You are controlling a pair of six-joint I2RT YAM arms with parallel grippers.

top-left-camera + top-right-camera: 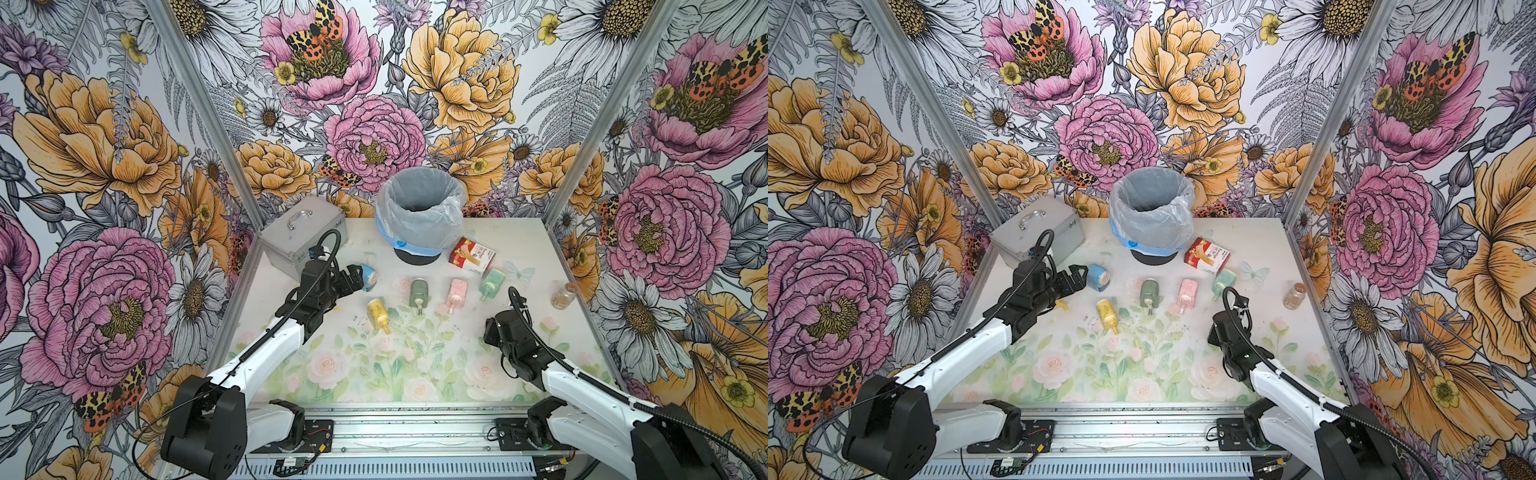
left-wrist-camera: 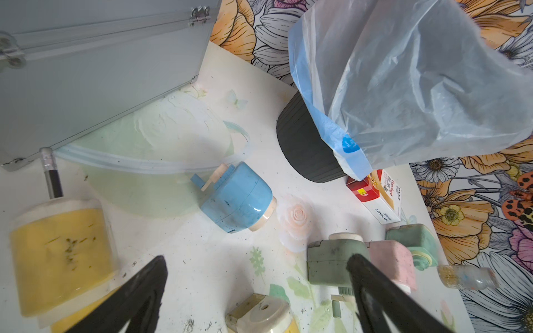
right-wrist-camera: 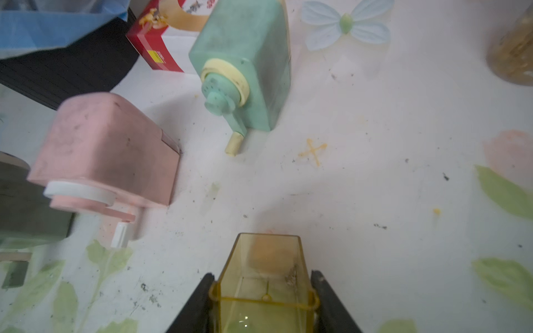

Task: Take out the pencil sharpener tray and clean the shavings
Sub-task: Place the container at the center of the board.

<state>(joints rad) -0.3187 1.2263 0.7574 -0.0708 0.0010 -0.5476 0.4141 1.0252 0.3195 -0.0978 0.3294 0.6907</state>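
Floral-papered walls close in a white counter [image 1: 519,241] printed with pale roses. At its far edge stands a lined bin [image 1: 415,232], with a metal case [image 1: 301,232] to its left. Across the middle lie the blue sharpener [image 1: 369,276], the yellow sharpener [image 1: 377,311] a little nearer, then the dark green sharpener [image 1: 417,292], pink sharpener [image 1: 457,292] and mint sharpener [image 1: 491,281]. A bandage box [image 1: 471,257] lies just beyond the mint one, and a small jar [image 1: 563,294] stands at the right edge.

The left gripper [image 1: 356,277] hovers just left of the blue sharpener, its jaws wide apart and empty. The right gripper [image 3: 262,284], on the near right, is clamped on the sides of a clear yellow tray [image 3: 268,253]. The tray is out of any sharpener, on the near side of the pink and mint ones. Whether it touches the counter cannot be told. Shavings [image 3: 380,226] speckle the counter as dark flecks around the tray and sharpeners. One of them, brownish, lies inside the tray.
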